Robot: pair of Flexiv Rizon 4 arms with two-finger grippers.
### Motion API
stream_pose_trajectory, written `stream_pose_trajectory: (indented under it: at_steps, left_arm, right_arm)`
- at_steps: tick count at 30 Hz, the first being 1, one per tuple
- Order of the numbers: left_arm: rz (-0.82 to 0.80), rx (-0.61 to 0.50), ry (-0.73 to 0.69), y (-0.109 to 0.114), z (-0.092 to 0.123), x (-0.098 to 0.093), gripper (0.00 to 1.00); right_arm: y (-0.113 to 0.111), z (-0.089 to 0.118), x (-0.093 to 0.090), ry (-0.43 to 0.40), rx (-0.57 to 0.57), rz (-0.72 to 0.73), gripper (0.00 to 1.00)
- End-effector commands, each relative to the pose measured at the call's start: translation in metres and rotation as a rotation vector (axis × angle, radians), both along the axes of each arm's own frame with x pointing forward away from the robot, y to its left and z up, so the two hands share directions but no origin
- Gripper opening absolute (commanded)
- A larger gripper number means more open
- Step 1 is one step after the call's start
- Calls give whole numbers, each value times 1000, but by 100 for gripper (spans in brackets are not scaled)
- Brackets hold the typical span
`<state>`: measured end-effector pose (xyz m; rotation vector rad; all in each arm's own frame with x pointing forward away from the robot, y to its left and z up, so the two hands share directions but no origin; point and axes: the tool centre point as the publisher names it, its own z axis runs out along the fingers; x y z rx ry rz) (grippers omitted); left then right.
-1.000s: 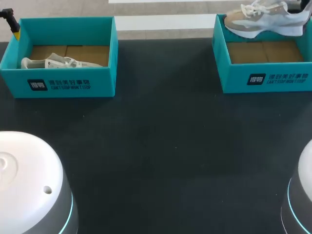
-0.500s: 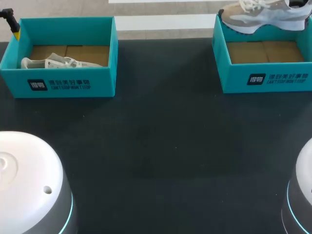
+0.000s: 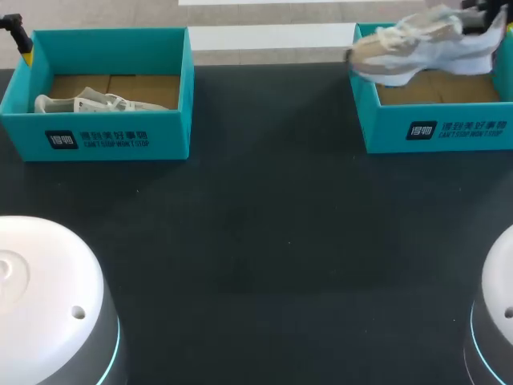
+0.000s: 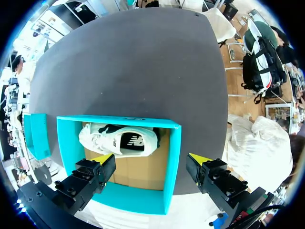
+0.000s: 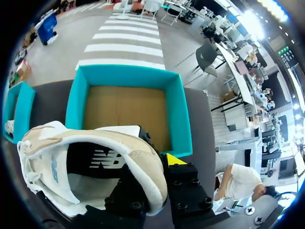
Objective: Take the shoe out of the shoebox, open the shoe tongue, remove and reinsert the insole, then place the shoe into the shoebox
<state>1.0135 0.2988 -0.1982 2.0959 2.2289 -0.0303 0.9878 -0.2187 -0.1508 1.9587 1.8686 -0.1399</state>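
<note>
Hanging clear of its box, the beige-and-white shoe (image 3: 421,48) rides above the right shoebox (image 3: 437,128), heel toward the arm and toe jutting past the box wall that faces the table's middle. Your right gripper (image 5: 157,164) has it by the heel collar: one yellow tip shows outside the padded rim, the other is hidden inside the shoe, and the grip looks closed firmly on that wall. Below it the cardboard floor of the box lies bare. You appear to be in the first step, taking the shoe out. The next move calls for carrying it over the near wall and setting it sole-down on the dark table (image 3: 264,241), where the tongue can be reached. Across the table, your left gripper (image 4: 151,160) hovers with fingers spread wide and holding nothing, above the left shoebox (image 4: 174,157), where a second shoe (image 4: 119,140) sits upright against one wall.
</note>
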Motion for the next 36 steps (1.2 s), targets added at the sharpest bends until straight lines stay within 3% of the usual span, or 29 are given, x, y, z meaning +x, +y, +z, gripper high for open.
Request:
stream_pose_trajectory:
  at_steps: [1, 8, 27, 30, 36]
  left_arm:
    - [0, 3, -1, 0, 0, -1, 100]
    - [0, 3, -1, 0, 0, -1, 100]
    - [0, 3, -1, 0, 0, -1, 100]
    - [0, 3, -1, 0, 0, -1, 100]
    - [0, 3, -1, 0, 0, -1, 100]
  right_arm:
    - [44, 14, -41, 8, 12, -27, 0]
    - [87, 20, -81, 36, 94, -66, 0]
    - [87, 20, -81, 36, 94, -66, 0]
    - [119, 15, -109, 19, 56, -89, 0]
    - [185, 3, -161, -8, 89, -72, 0]
